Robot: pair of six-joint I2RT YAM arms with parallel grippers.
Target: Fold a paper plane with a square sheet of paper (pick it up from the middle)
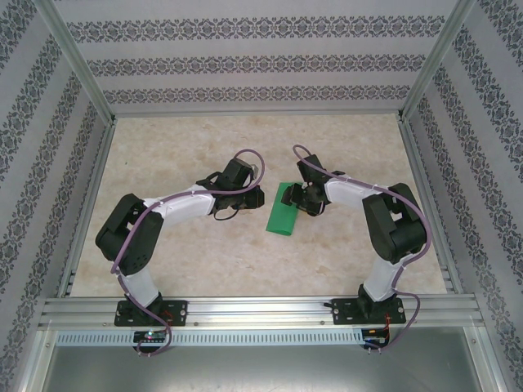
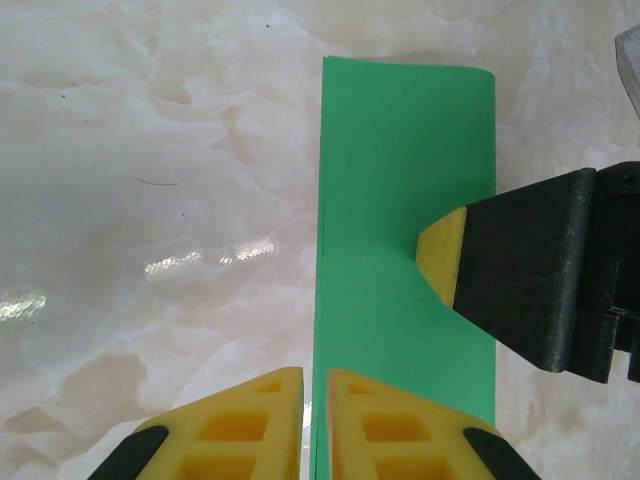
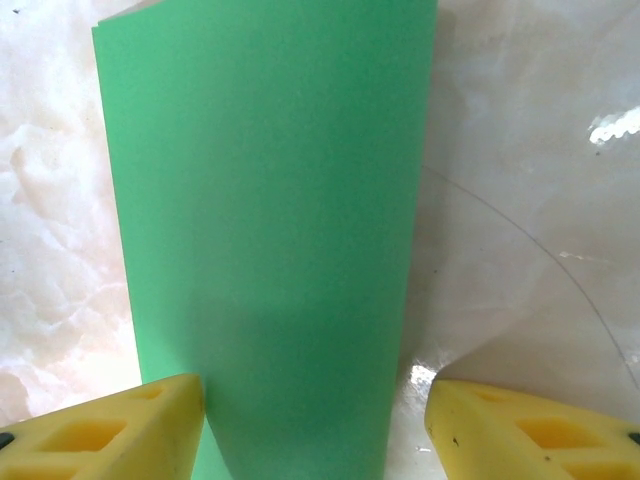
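Yellow tips of your left end effector sit at the bottom of its wrist view, clenched to a slit over the left edge of the sheet of paper; whether they nip it, you cannot tell. Your right end effector stands released, straddling the sheet. Farther out, it lies folded double at the centre of the table. It looks light, limp and easily creased, so pinch gently mid-edge.

Bright, even light leaves glare streaks on the glossy tabletop (near foreground slightly soft).
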